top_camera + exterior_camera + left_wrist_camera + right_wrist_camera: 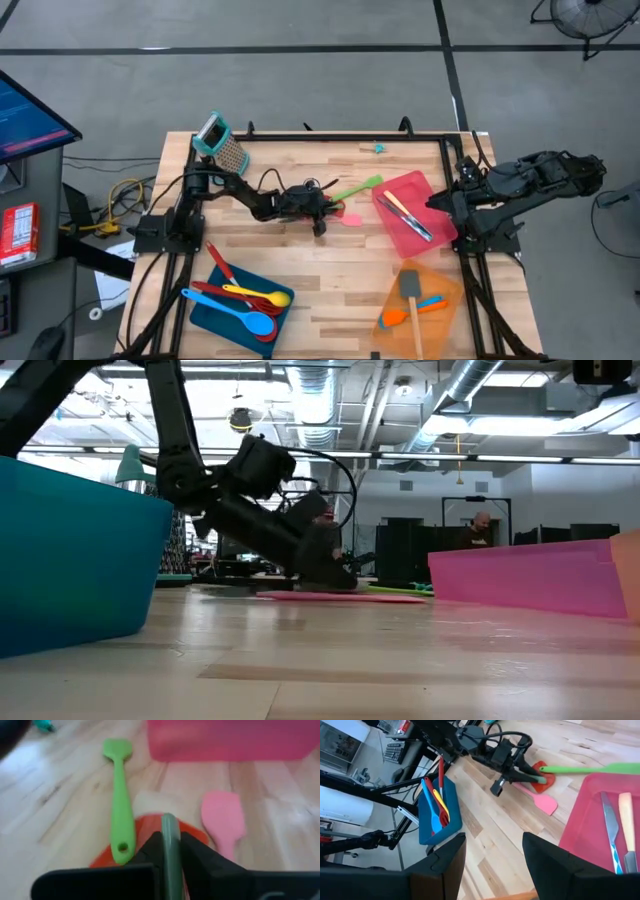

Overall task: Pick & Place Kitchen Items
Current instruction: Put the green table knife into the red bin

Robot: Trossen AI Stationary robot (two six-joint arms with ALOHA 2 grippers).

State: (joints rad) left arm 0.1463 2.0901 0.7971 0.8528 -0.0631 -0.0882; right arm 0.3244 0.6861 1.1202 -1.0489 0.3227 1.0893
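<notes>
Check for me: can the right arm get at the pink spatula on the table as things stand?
Probably not easily. The pink spatula lies right beside the left gripper, which is down over the red-orange turner. The right gripper is far back, beyond the pink tray.

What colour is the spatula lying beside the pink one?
Lime green spatula, clearest in the left wrist view.

1. Table (pixel 330 265): pale wood with light grain
2. Green spatula (pixel 119 805): bright lime green
3. Pink spatula (pixel 223 817): soft pink
4. Turner (pixel 195 831) under the left gripper (pixel 169 845): red-orange; the thing between the black fingers is grey-green
5. Trays: blue tray (pixel 212 305), pink-red tray (pixel 418 235), orange tray (pixel 440 300)
6. Spoons in the blue tray: red, yellow, blue
7. Box grater (pixel 228 148): metal with teal handle
8. Right gripper (pixel 492 862): black
</notes>
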